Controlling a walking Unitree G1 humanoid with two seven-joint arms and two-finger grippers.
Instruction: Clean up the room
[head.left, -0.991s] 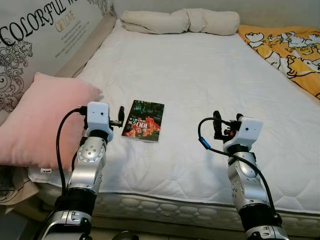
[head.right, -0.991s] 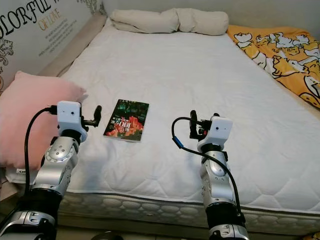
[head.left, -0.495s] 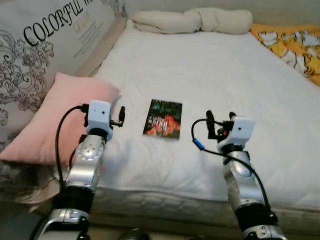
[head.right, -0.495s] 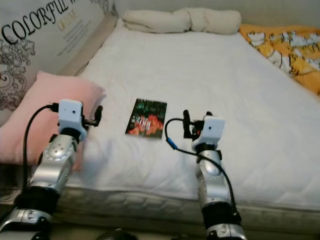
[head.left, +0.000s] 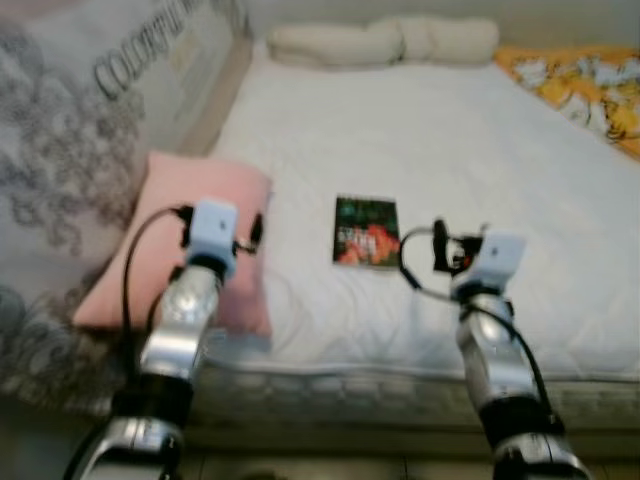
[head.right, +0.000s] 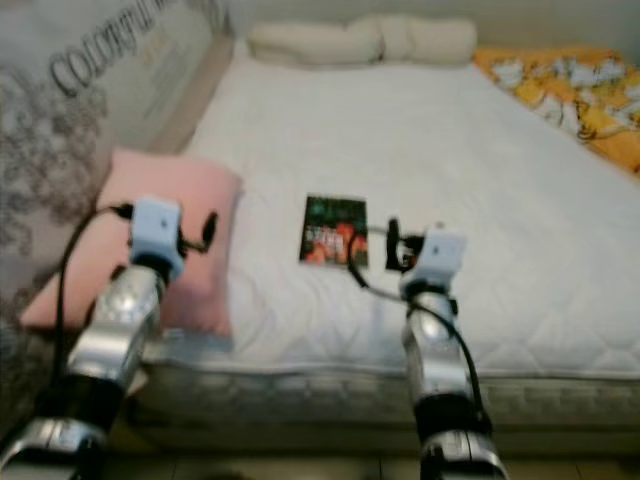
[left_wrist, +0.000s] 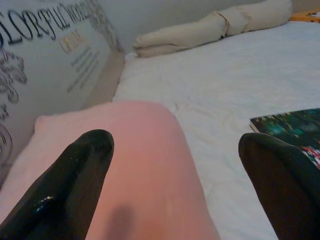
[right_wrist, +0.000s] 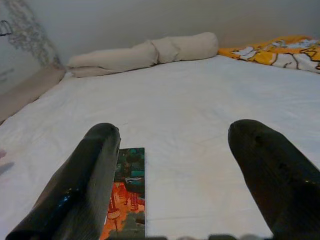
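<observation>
A book (head.left: 366, 231) lies on the bed (head.left: 420, 140); the left gripper (left_wrist: 175, 185) over the pink pillow (head.left: 180, 240) and the right gripper (right_wrist: 175, 175) beside the book hold their fingers spread, empty.

A beige bolster (head.left: 385, 42) lies at the head of the bed (head.left: 480, 140), an orange quilt (head.left: 590, 85) beside it.

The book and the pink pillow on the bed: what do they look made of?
The book looks like a paperback, probably paper with a glossy printed cover: thin, flat, with dark green and orange artwork. The pink pillow looks like soft matte fabric over stuffing: plump, with rounded edges and no shine. The head views are blurred, so weave and finer finish are unclear.
</observation>
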